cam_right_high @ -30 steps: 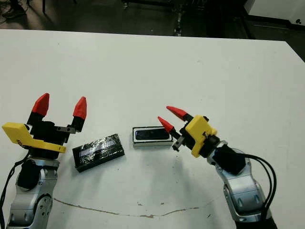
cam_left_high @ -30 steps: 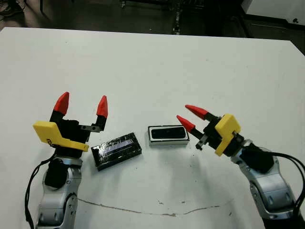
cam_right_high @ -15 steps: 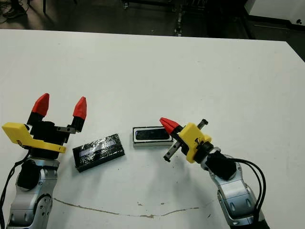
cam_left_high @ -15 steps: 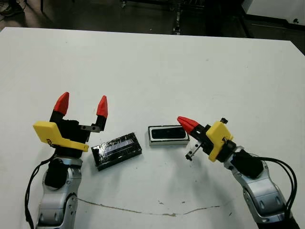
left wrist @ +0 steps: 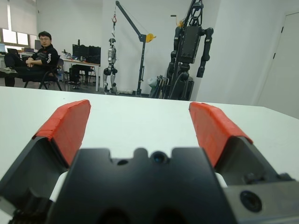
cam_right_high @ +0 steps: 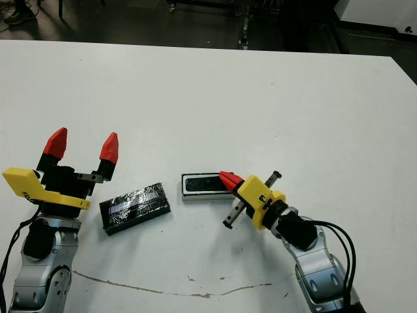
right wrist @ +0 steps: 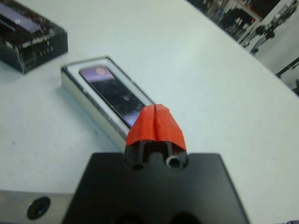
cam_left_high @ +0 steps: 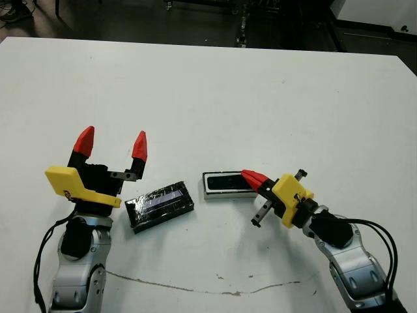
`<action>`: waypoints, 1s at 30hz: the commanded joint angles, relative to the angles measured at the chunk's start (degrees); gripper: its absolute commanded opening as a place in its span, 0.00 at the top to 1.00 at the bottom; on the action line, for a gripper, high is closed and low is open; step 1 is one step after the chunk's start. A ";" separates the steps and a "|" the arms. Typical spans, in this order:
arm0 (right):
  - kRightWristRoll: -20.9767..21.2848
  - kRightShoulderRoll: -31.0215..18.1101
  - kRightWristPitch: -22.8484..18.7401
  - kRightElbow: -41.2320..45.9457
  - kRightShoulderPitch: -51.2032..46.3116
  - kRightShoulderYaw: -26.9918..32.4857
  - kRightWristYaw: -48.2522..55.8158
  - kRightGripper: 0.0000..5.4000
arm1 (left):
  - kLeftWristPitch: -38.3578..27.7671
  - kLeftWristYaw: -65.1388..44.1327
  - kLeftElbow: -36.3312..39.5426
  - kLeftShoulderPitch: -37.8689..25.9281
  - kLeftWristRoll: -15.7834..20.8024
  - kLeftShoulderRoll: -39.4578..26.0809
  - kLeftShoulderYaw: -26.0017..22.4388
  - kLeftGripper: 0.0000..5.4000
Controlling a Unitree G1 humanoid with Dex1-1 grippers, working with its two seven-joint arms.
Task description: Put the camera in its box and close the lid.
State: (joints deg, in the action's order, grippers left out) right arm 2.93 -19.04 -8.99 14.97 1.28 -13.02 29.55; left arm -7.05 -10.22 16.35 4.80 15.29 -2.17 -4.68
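On tabletop (cam_left_high: pixel 215 98): camera (right wrist: pixel 112 95) sits in box (cam_left_high: pixel 229 184). Our right tool (cam_left_high: pixel 251 176) just pinched shut, empty, tip at box end. Left tool (cam_left_high: pixel 112 145) spread wide, empty. Lid (cam_left_high: pixel 160 205) next.

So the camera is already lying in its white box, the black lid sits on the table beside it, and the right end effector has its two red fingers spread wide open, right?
Not quite: the right end effector has its red fingers pressed together, as the right wrist view shows. The rest holds: the camera lies in its box, and the lid sits on the table beside it.
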 commanded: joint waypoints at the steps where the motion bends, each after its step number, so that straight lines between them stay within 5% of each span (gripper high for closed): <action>1: 0.01 -1.60 -1.61 0.14 -1.19 -0.26 0.97 1.00 | -0.16 -0.57 -0.49 0.79 -0.02 -0.57 -0.25 0.00; 14: -1.65 -1.19 -0.07 0.80 -2.03 1.54 0.12 1.00 | 0.31 -0.15 -0.28 0.86 -0.13 -0.30 -0.19 0.00; 17: -3.93 -0.08 1.64 1.03 -1.83 3.91 -0.92 1.00 | 0.32 -0.05 -0.18 0.90 -0.27 -0.33 -0.20 0.00; 22: -14.12 5.44 1.00 5.69 -3.15 12.13 -5.28 1.00 | 0.11 -1.24 0.24 0.91 0.58 -1.23 -0.74 0.00; 30: -20.81 7.69 0.41 12.57 -5.84 19.91 -10.50 1.00 | 4.73 -4.46 7.10 1.76 -0.03 -8.66 -2.57 0.00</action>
State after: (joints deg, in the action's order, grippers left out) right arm -17.06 -11.42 -8.18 26.75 -3.33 5.62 19.93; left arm -4.95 -13.93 21.48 5.65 15.33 -9.00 -6.70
